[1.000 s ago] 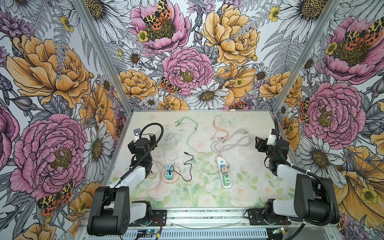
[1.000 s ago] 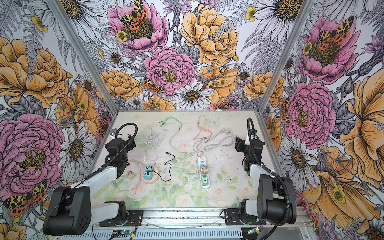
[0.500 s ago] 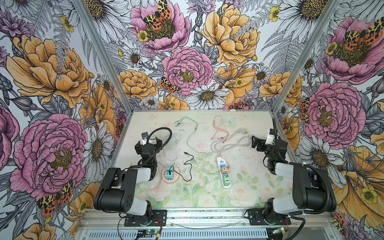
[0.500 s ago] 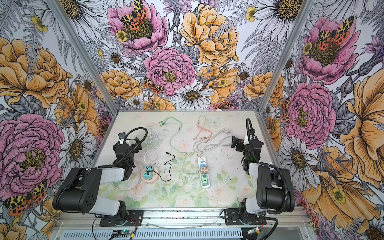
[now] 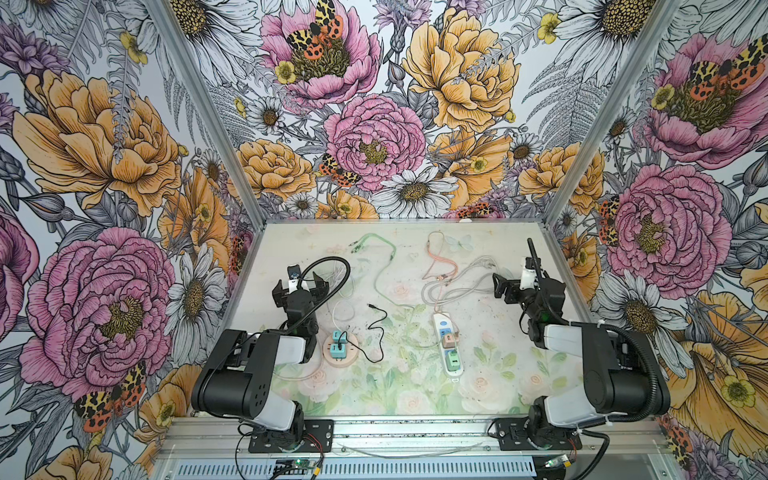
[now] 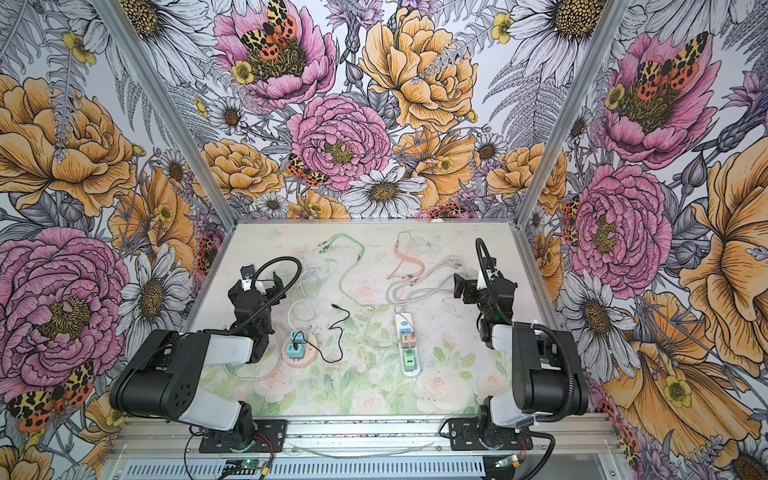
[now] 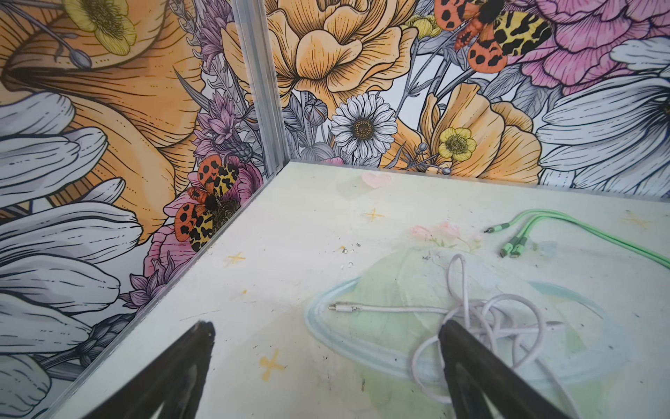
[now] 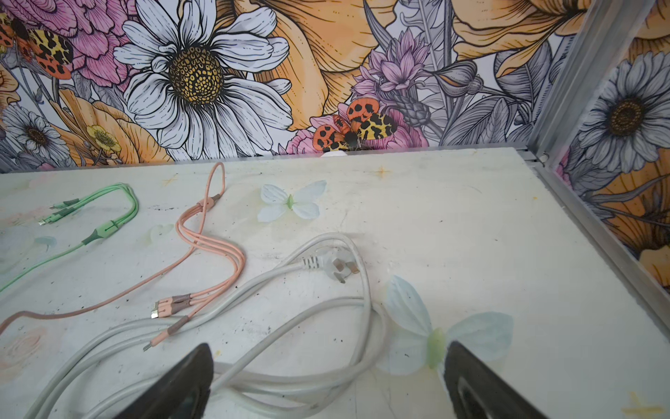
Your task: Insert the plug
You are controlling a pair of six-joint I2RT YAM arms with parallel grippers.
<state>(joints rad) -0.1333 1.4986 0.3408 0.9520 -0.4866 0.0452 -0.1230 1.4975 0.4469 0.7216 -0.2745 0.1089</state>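
Plug: white, lying loose on table, just ahead of right gripper. Both grippers spread, empty; left gripper near thin cable. Approach judged in hand; grasp of plug body required next.

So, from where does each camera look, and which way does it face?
Both top views: high above the near edge, looking down toward the back wall; both arms, left gripper and right gripper open.
Left wrist: behind the left gripper, facing the back left corner and white cable; two black fingers show.
Right wrist: behind the right gripper, facing the back right corner and grey power cord; two fingers show.
Shared: both wrist views catch the green cable.
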